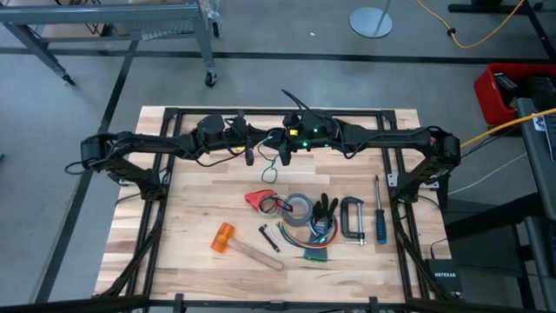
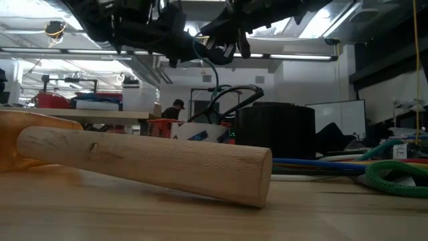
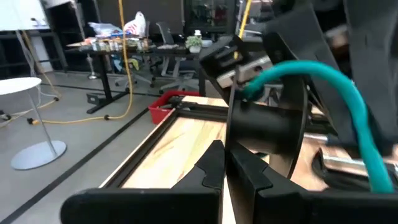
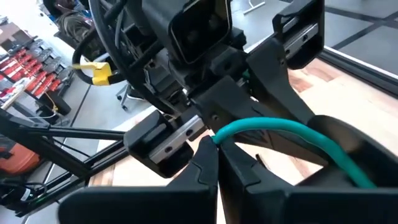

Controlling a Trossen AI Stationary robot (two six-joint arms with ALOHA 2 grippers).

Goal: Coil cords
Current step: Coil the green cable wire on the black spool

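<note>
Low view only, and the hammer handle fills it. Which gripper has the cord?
Observer: The right gripper is shut on the cord, right at its fingertips.
Operator: Left one?
Observer: The left gripper is shut, with the rim of a black spool between its fingers.
Operator: Where are they over the table?
Observer: Both are raised over the far middle of the table, tips almost meeting.
Operator: Slack?
Observer: One loop hangs below them, short of the tape roll.

NETGEAR on black box (image 1: 444, 277) at table's corner.
</note>
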